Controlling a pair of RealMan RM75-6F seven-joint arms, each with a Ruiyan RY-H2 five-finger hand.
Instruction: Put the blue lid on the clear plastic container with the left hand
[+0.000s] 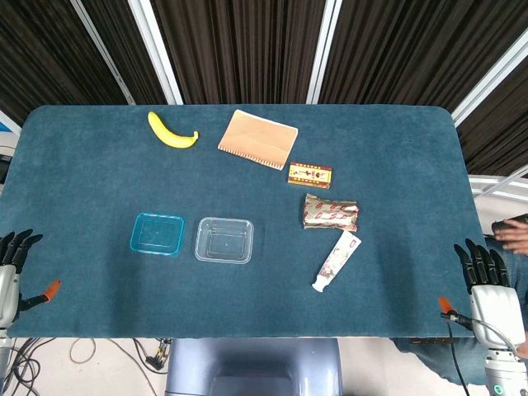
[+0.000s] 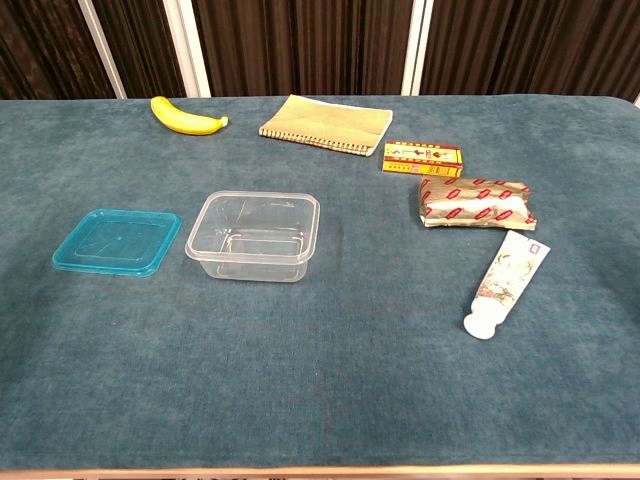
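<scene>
One flat square blue plastic lid (image 2: 117, 241) lies on the teal cloth table (image 2: 300, 380), just left of the one empty clear rectangular plastic container (image 2: 256, 236). Both the left hand (image 1: 11, 268) and right hand (image 1: 492, 285) hover at the near table edge, fingers spread, holding nothing. Farther off lie one yellow banana (image 2: 186, 116), one tan spiral notebook (image 2: 326, 122), one small red-and-gold box (image 2: 423, 156), one gold foil packet (image 2: 475, 201) and one white tube (image 2: 507, 283).

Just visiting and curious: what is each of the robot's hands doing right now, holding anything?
Left hand: open, holding nothing, at the table's near left edge.
Right hand: open, holding nothing, at the near right edge.
</scene>
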